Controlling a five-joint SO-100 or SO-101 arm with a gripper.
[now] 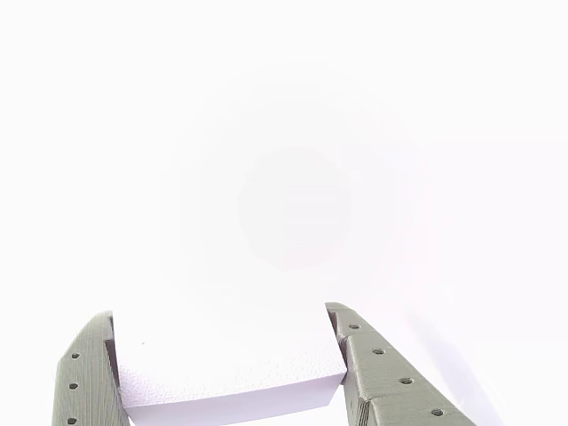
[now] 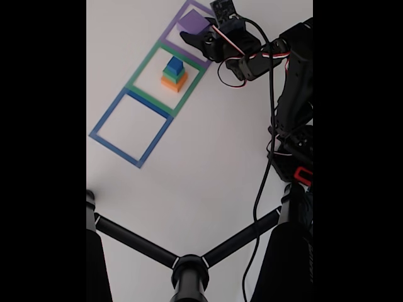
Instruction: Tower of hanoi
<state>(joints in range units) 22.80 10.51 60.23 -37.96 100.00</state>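
Note:
In the other view my gripper (image 1: pixel 222 318) has its two grey-green fingers (image 1: pixel 89 373) pressed against both sides of a pale purple block (image 1: pixel 231 373), shut on it. The fixed view shows the same purple block (image 2: pixel 194 24) inside the purple tape square (image 2: pixel 169 36) at the top, with the gripper (image 2: pixel 196 36) over its near edge. A stack (image 2: pixel 174 73) with an orange block at the bottom, a green one above it and a blue one on top stands in the green tape square (image 2: pixel 143 63). Nothing stands in the blue tape square (image 2: pixel 104 123).
The arm's base and cables (image 2: pixel 293 126) stand at the right of the white table. A black tripod (image 2: pixel 189 270) spreads its legs across the bottom of the fixed view. The other view is strongly overexposed beyond the fingers.

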